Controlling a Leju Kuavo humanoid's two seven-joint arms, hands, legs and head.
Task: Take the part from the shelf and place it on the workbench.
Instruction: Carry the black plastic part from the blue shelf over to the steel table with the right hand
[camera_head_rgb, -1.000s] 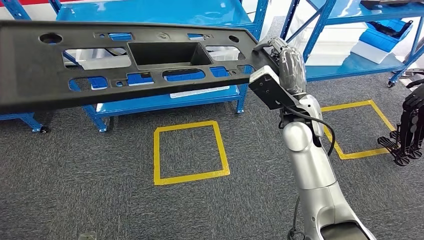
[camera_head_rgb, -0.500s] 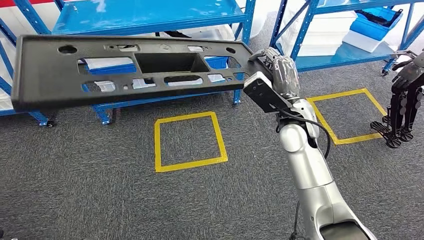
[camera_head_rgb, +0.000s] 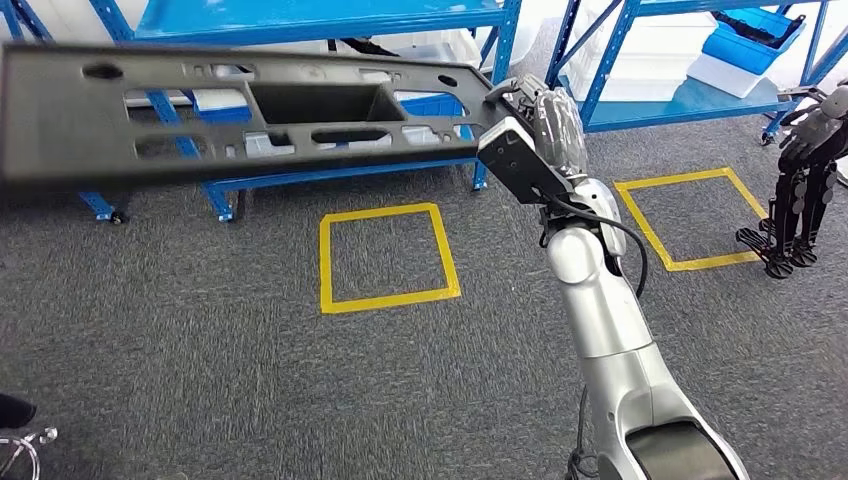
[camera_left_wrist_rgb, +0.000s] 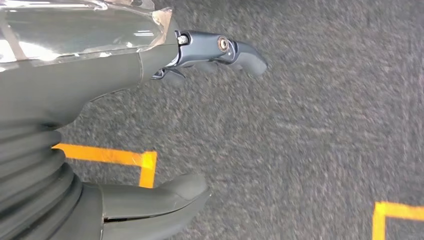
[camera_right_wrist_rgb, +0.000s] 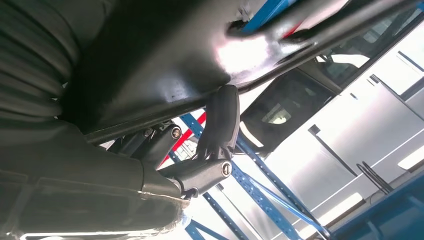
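Since a moment ago the whole view has shifted only a little, and the robot still faces the blue shelf (camera_head_rgb: 300, 20), the right robot hand (camera_head_rgb: 540, 125) gripping one end of the long black panel (camera_head_rgb: 250, 110) in the air, while the left robot hand (camera_left_wrist_rgb: 165, 125) hangs empty with fingers apart over the carpet, no worktop reached yet.

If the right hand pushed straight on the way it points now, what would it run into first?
Most likely the blue shelf rack. In the head view the right hand, gripping the end of the long black part, points up and away toward the rack's upright and shelf edge. Depth is unclear, so the gap cannot be judged.
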